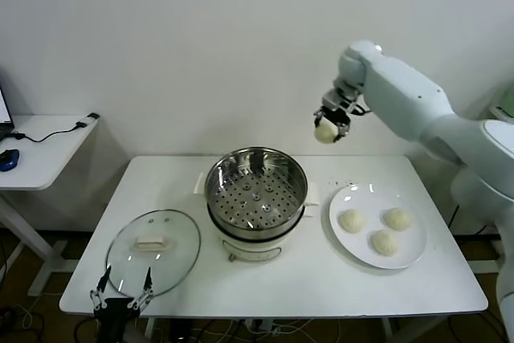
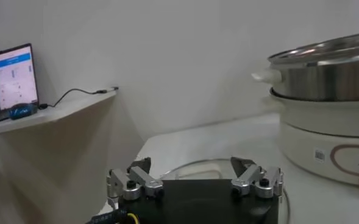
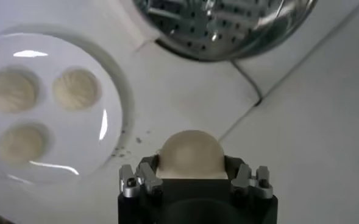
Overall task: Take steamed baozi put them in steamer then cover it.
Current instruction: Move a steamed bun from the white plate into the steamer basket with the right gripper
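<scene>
White baozi (image 1: 325, 132) pinched in R gripper (image 1: 328, 128) above table's far edge, L gripper (image 1: 121, 293) spread, parked at near edge.

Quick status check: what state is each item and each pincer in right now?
Steamer: uncovered, tray empty.
Cover: lying flat on the table, left of the steamer.
Held baozi: gripped in the air by the right pincer.
Plate: holds three baozi.
Left pincer: open, empty, by the cover's near rim.
</scene>
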Motion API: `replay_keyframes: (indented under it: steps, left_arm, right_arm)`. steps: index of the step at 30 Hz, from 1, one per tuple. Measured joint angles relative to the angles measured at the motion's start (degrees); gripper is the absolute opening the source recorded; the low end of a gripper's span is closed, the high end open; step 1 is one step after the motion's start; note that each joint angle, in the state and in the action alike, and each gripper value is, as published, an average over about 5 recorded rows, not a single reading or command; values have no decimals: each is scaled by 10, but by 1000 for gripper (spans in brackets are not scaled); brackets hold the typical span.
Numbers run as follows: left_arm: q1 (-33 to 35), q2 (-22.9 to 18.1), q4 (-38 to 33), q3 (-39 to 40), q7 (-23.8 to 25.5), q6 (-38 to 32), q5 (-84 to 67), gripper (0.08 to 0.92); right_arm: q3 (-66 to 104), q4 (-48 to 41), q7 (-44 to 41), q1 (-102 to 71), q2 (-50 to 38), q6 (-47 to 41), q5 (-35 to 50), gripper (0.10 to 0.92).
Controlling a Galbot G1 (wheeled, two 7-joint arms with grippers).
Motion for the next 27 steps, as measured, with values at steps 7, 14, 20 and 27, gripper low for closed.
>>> replay_keyframes:
  steps: [7, 14, 20, 27]
  left_arm:
    - [2, 0, 0, 2, 0, 4, 0, 823]
    - [4, -1, -4, 1, -2, 9, -3, 823]
    - [10, -1, -14, 0, -3, 16, -8, 823]
    - [12, -1, -18, -1, -4, 21, -7, 823]
  right_arm:
    - [-23, 73, 18, 14, 42, 56, -39, 701]
    - [-17, 104, 48, -19, 84, 107, -134, 704]
    - [-7, 111, 72, -59, 112, 139, -212, 704]
    - [6, 95, 90, -103, 134, 159, -278, 704]
